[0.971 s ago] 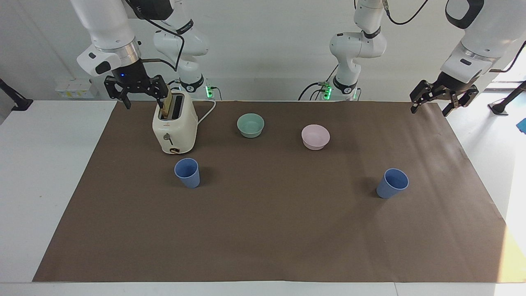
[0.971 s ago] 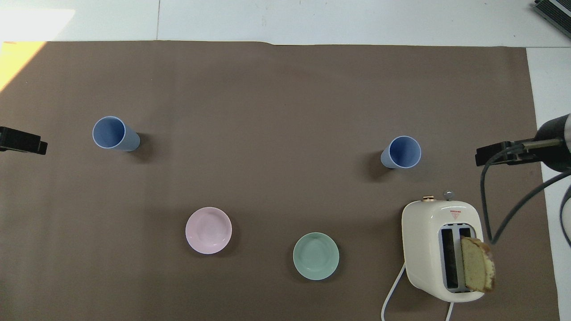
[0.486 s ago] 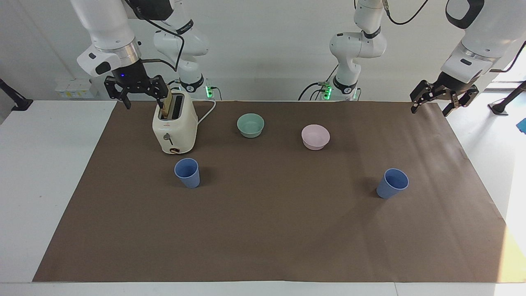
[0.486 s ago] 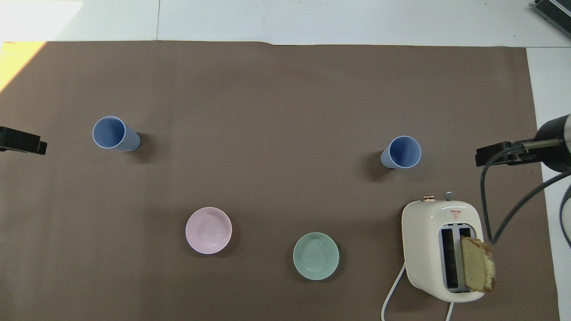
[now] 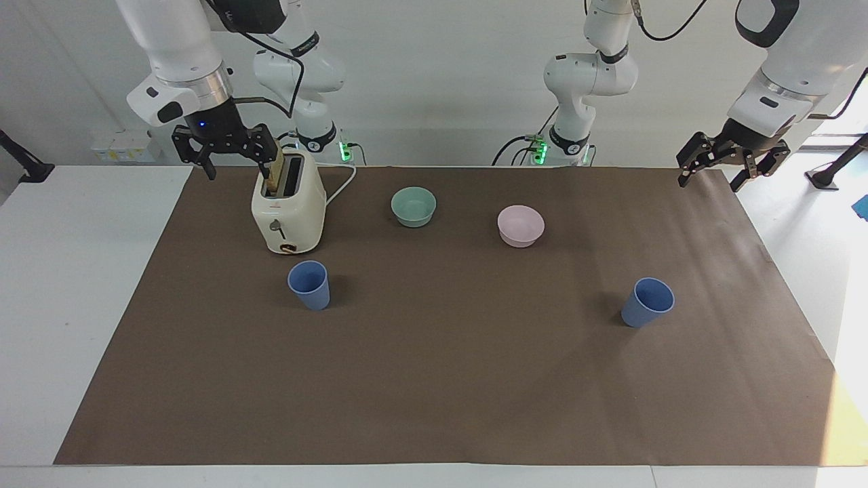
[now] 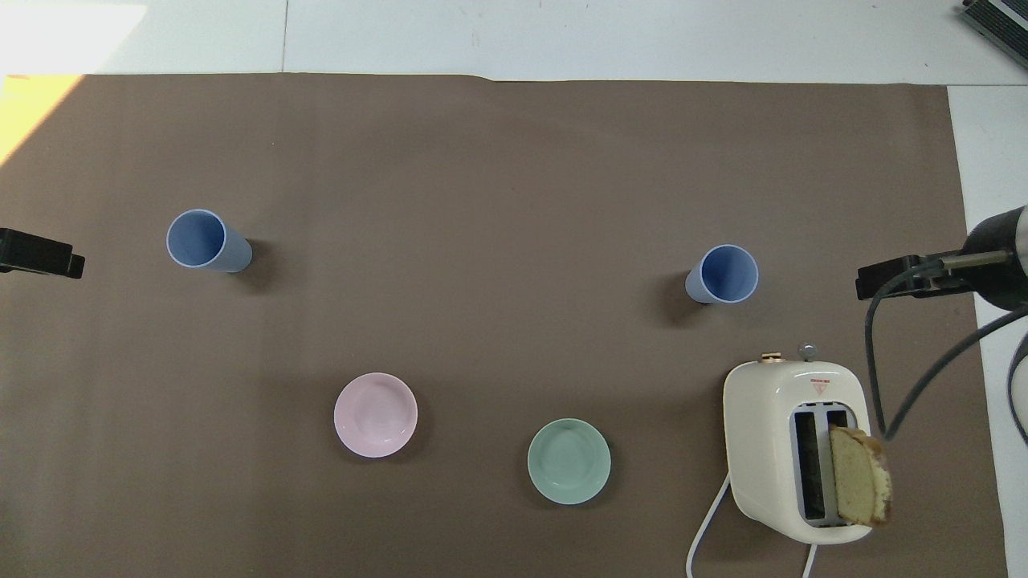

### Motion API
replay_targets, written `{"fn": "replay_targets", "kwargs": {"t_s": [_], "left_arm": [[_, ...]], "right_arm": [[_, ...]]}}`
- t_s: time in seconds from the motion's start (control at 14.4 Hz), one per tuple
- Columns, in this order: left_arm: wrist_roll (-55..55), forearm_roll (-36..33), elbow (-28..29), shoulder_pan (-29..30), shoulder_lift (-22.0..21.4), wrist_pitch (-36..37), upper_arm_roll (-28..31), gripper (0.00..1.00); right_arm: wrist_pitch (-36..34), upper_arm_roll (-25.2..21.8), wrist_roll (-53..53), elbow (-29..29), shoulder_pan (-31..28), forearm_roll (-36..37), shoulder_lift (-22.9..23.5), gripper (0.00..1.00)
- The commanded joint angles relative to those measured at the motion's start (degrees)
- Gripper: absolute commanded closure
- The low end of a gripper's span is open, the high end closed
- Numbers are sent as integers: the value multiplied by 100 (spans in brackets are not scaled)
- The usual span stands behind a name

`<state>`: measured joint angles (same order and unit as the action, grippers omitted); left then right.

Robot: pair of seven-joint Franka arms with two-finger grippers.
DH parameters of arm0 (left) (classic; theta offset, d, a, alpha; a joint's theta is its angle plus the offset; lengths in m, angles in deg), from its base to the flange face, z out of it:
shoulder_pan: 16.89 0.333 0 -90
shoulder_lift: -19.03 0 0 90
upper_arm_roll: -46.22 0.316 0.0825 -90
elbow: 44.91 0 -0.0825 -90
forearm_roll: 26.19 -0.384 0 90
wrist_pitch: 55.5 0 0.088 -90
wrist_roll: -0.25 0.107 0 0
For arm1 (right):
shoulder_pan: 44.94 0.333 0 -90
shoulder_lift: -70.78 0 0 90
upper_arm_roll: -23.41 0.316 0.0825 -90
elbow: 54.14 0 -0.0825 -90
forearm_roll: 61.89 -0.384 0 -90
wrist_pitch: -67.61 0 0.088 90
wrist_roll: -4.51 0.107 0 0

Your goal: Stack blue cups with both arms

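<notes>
Two blue cups stand upright and apart on the brown mat. One cup [image 5: 310, 285] [image 6: 723, 274] stands just farther from the robots than the toaster, toward the right arm's end. The other cup [image 5: 647, 303] [image 6: 207, 241] stands toward the left arm's end. My right gripper [image 5: 234, 165] is open and empty, up in the air beside the toaster's top; a part of it shows in the overhead view [image 6: 883, 281]. My left gripper [image 5: 708, 181] is open and empty, raised over the mat's corner; its tip shows in the overhead view [image 6: 40, 253].
A cream toaster [image 5: 288, 210] [image 6: 791, 449] holds a bread slice [image 6: 859, 478] in one slot. A mint-green bowl [image 5: 413, 206] [image 6: 569, 461] and a pale pink bowl [image 5: 520, 226] [image 6: 375, 415] sit nearer to the robots than the cups.
</notes>
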<state>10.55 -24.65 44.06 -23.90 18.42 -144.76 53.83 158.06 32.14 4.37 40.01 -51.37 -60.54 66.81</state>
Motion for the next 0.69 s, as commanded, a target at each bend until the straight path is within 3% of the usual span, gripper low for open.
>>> {"fn": "replay_targets", "kwargs": {"t_s": [0.0, 0.62], "left_arm": [[-46, 39, 24, -2, -62, 15, 21, 0], [-64, 30, 24, -64, -71, 23, -5, 0]], "right_arm": [[114, 15, -39, 166, -78, -65, -139, 0], [114, 6, -39, 166, -78, -65, -139, 0]]}}
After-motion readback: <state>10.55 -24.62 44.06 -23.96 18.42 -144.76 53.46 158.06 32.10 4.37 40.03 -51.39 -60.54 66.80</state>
